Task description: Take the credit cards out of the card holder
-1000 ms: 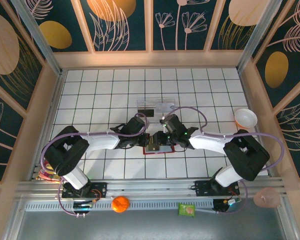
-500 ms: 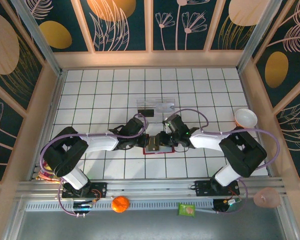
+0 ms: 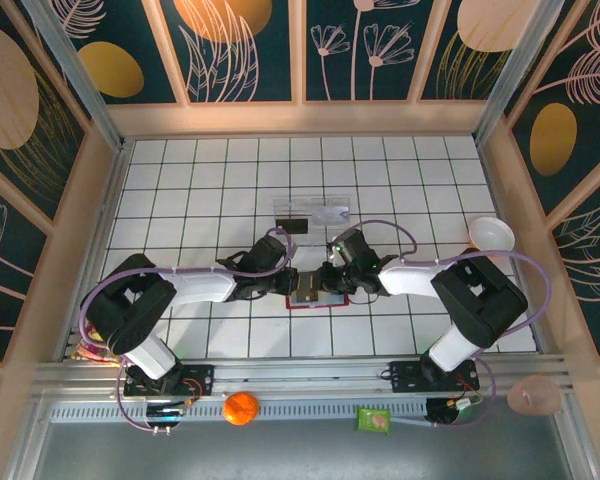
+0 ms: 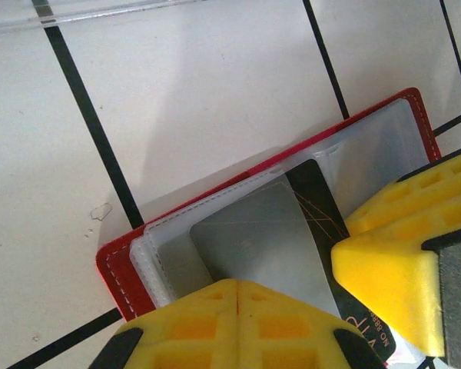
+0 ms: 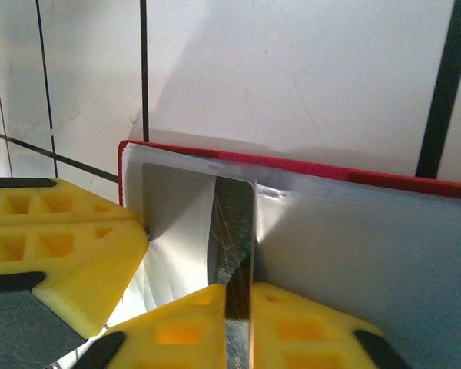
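The red card holder (image 3: 310, 301) lies open on the white tiles between both grippers, its red edge (image 4: 114, 265) framing clear sleeves. A dark credit card (image 4: 316, 201) sticks partly out of the sleeves. My left gripper (image 4: 237, 283) is shut, its yellow fingertips resting on the near end of the dark card and the holder. My right gripper (image 5: 238, 298) is shut on the dark card (image 5: 234, 223), which stands edge-on between its fingers over the holder (image 5: 307, 166). From above, the left gripper (image 3: 292, 284) and the right gripper (image 3: 328, 283) nearly touch.
A clear plastic tray (image 3: 316, 212) lies just beyond the grippers, with a small dark flat piece (image 3: 292, 224) at its left end. A white bowl (image 3: 491, 235) stands at the right. An orange (image 3: 241, 408) and a green packet (image 3: 373, 419) rest on the front rail.
The right gripper's jaws have closed onto the dark card, and its arm has stretched slightly further left. The left arm has stayed in place.
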